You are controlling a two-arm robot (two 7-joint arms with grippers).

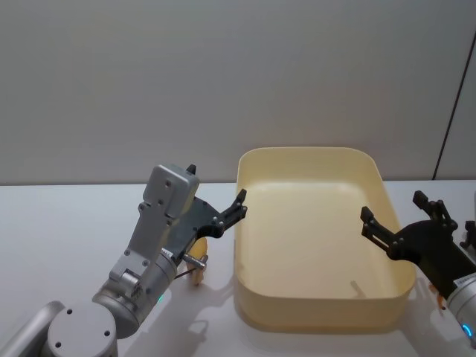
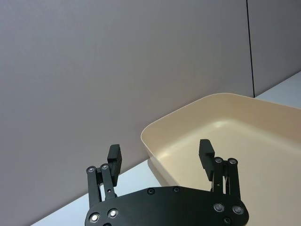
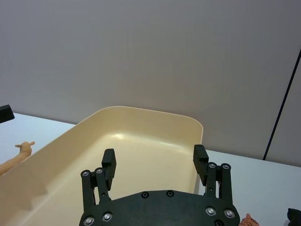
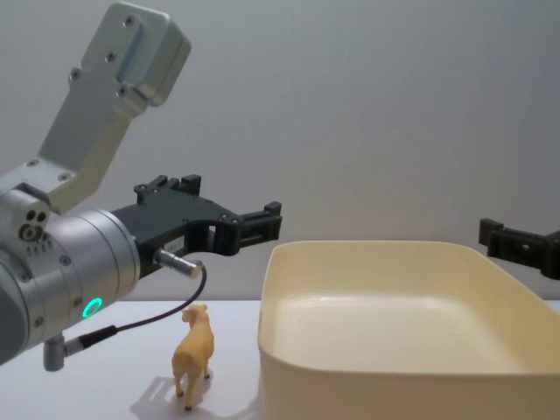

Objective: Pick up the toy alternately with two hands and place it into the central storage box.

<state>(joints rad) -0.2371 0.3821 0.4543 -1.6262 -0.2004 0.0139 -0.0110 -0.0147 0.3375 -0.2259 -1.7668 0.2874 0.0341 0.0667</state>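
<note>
Standing below the left tool (image 4: 264,222), the toy (image 4: 194,354) flanks the box (image 4: 293,376).

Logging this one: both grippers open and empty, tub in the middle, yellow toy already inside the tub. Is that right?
Not quite. The yellow toy is not in the tub. It stands on the table to the tub's left, below the left gripper, as the chest view shows. The rest holds: the left gripper and right gripper are both open and empty.
</note>
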